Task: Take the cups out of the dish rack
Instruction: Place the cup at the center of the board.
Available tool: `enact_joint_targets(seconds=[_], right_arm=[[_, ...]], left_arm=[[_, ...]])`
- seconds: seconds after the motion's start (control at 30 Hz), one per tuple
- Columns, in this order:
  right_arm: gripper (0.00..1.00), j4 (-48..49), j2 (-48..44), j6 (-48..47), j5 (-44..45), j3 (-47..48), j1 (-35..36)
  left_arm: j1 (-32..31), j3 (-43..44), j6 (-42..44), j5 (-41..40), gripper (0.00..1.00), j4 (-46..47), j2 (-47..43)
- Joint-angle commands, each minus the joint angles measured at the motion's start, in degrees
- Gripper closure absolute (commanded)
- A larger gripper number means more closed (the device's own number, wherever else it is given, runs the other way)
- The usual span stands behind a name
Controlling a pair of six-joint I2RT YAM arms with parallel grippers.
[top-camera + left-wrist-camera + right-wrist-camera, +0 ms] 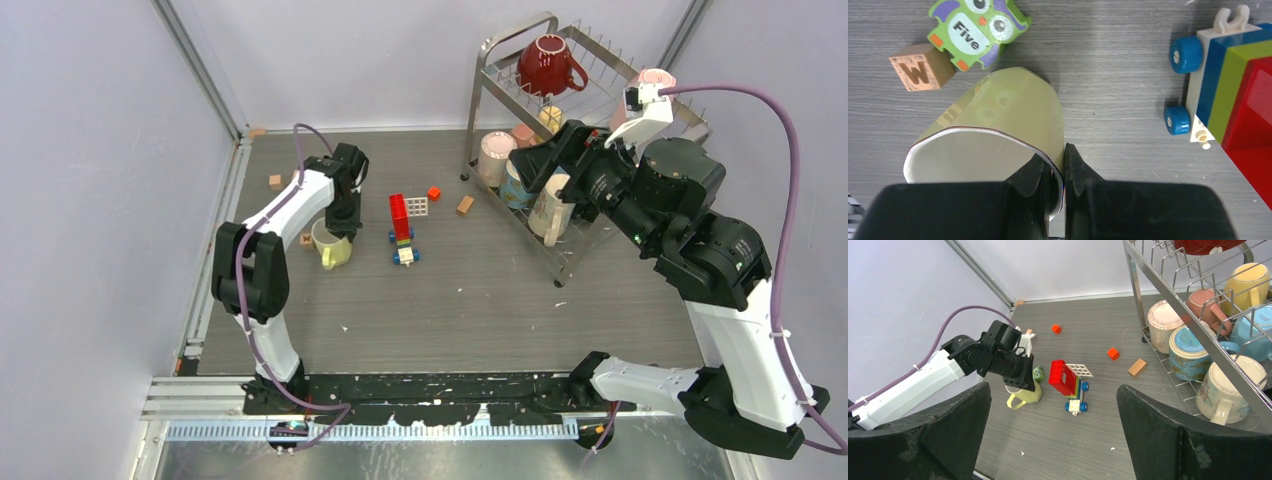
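**Pale yellow mug pinched by its rim, low over the bench**

The left fingers (1073, 165) clench one wall of the mug (1013, 110), just beside an owl piece (979, 31) and a letter block (920, 72). I cannot tell whether it sits flat. If let go while tilted, it may tip or roll into them. The right fingers (1158, 430) gape, holding nothing, near the dish rack (1148, 268). Its lower mugs (1228, 390) are crowded, so a careless reach could knock a neighbour or snag the wire.
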Motion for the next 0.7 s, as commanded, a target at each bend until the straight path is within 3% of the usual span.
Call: enact_joint_targets(seconds=[0.0,0.4,0.47,0.5,0.53,0.67], right_arm=[[0.0,0.7,-0.13,-1.03,1.75,0.53,0.23],[0.0,-0.76,1.62,-1.34,3.54,2.33,0.27],[0.0,-0.94,1.96,-1.45,3.95,2.69,0.24],[0.0,-1.07,2.12,-1.49,4.07,2.89,0.24],[0.0,-1.16,2.31,-1.56,4.22,3.06,0.29],[0.0,-1.6,3.09,-1.64,4.39,3.82,0.24]], left_arm=[[1.11,2.8,2.18,-4.34,0.99,0.35,0.82],[1.12,0.22,1.89,-3.0,0.37,1.53,-5.52],[1.12,-0.21,1.84,-3.02,0.2,1.42,-7.2],[1.08,-0.33,1.8,-3.03,0.06,1.32,-8.02],[1.12,-0.43,1.75,-2.91,0.01,1.18,-8.92],[1.12,-0.94,0.98,-1.29,0.0,0.61,-13.27]])
